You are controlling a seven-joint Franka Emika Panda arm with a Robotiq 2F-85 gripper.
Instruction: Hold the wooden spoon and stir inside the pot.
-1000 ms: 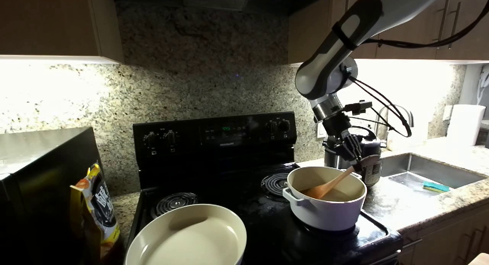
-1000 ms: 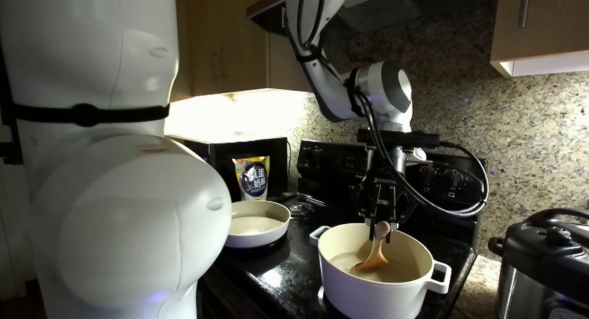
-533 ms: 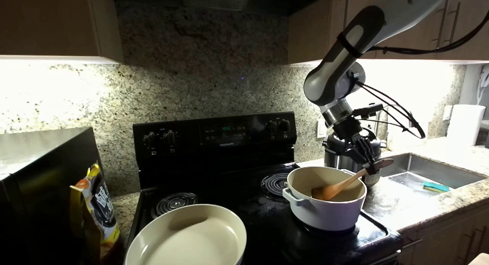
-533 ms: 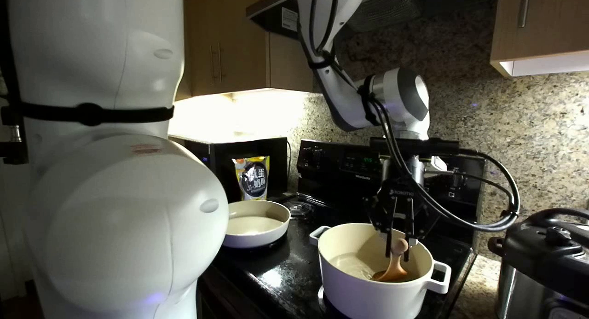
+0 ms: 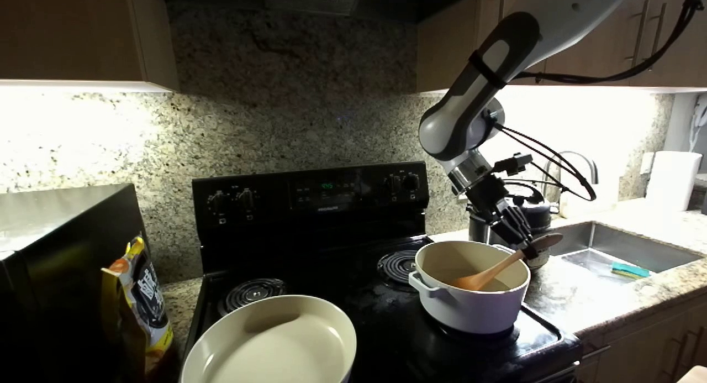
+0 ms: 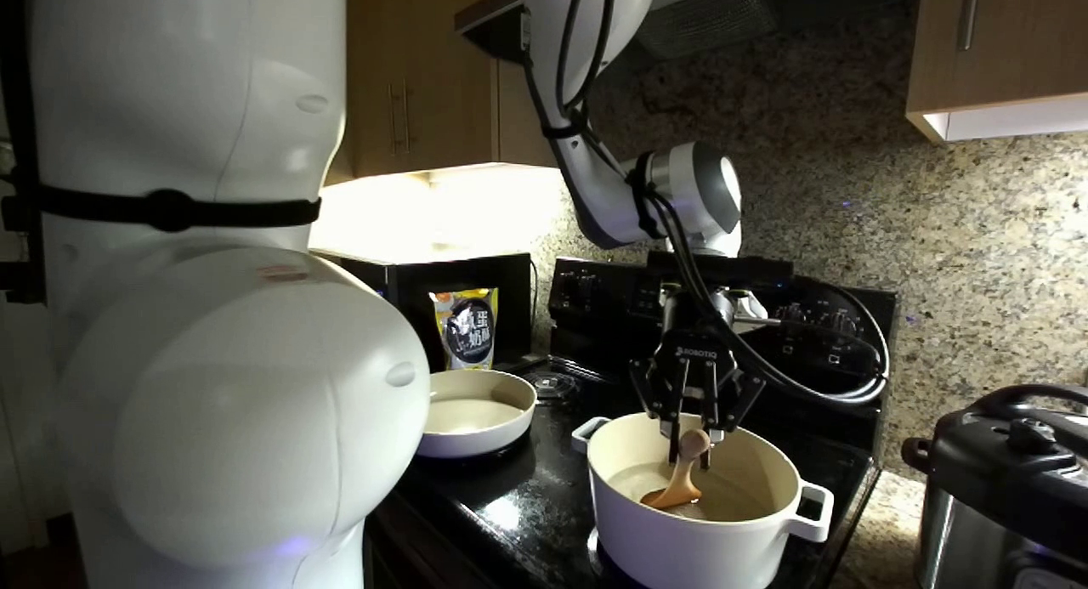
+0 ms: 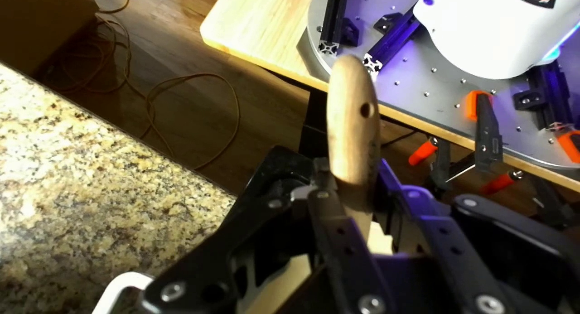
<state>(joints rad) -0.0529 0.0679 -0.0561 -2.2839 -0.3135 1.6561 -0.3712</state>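
Observation:
The wooden spoon [image 5: 489, 274] leans inside the white pot [image 5: 475, 312], its head low in the pot and its handle slanting up over the rim. Both show in an exterior view too, the spoon [image 6: 682, 487] and the pot [image 6: 680, 548]. My gripper [image 5: 529, 249] is shut on the spoon's handle just above the pot's rim; it also shows in an exterior view [image 6: 690, 455]. In the wrist view the handle end [image 7: 351, 119] sticks up beyond the gripper [image 7: 355, 180], with a finger on each side. The spoon's head is hidden in the wrist view.
A shallow cream dish [image 5: 276, 350] stands on the black stove [image 5: 381, 328]. A steel-and-black cooker [image 6: 1003, 487] stands beside the stove near the sink [image 5: 635, 247]. A snack bag [image 6: 467, 330] stands by the microwave [image 6: 408, 291]. The granite counter [image 7: 90, 191] borders the stove.
In an exterior view the gripper and spoon swung right, then came back left. The spoon's head shifted inside the pot with it. The pot stayed in place and the grip held.

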